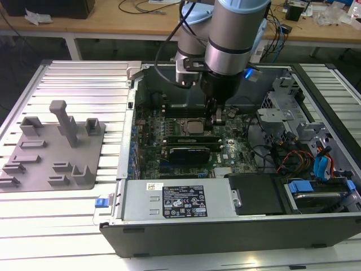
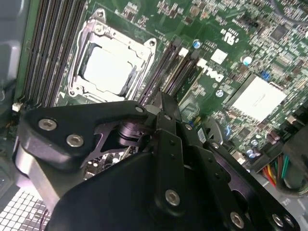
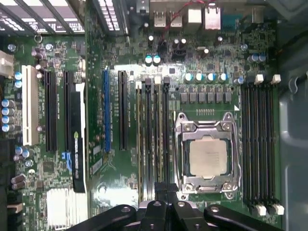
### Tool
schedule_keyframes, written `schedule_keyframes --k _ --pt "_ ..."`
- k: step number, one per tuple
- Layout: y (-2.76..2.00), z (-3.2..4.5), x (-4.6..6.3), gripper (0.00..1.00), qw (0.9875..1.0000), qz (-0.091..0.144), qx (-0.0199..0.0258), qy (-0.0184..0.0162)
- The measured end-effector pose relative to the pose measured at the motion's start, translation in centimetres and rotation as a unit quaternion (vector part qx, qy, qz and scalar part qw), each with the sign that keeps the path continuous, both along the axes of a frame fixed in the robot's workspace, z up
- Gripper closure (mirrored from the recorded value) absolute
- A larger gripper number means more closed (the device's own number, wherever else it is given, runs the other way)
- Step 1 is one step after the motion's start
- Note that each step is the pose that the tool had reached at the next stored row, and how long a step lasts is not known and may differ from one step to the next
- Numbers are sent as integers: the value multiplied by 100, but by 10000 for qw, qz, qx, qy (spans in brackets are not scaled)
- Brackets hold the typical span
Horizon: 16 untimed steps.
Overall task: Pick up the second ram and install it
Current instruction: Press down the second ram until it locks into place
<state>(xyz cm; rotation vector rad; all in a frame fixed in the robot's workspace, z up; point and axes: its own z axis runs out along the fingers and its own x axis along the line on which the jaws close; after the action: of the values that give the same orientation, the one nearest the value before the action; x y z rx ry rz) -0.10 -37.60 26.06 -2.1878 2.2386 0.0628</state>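
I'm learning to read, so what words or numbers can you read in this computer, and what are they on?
Black label on the metal box: print too small to read.
White sticker on the same box: too small to read.
White logo on the green board: a maker's mark, upside down, not spelled out here.
Tiny white markings across the board: blurred, unreadable.

Around the CPU socket [image 3: 207, 156], memory slots [image 3: 259, 144] flank both sides closely; chassis wall [image 3: 293, 120] crowds beyond.
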Motion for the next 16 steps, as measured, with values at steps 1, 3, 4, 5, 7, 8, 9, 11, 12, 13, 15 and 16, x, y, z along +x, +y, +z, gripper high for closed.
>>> schedule_keyframes --k 1,3,4,5,7,8,9,11,12,13,15,16 --pt "0 0 -39 92 10000 0 0 -1" --pt "0 0 -88 92 10000 0 0 -3" --pt "1 -1 -111 92 10000 0 1 -3" --pt "1 0 -125 92 10000 0 1 -3" --pt "0 -1 -168 92 10000 1 1 -3" --pt "0 0 -203 92 10000 0 0 -3" --pt "0 0 -215 92 10000 0 0 -3" --pt "0 0 -253 92 10000 0 0 -4" --pt "0 0 -275 92 10000 1 1 -4" --pt "0 0 -293 92 10000 1 0 -4" --pt "0 0 -344 92 10000 0 1 -5" --pt "0 0 -379 92 10000 0 0 -6"
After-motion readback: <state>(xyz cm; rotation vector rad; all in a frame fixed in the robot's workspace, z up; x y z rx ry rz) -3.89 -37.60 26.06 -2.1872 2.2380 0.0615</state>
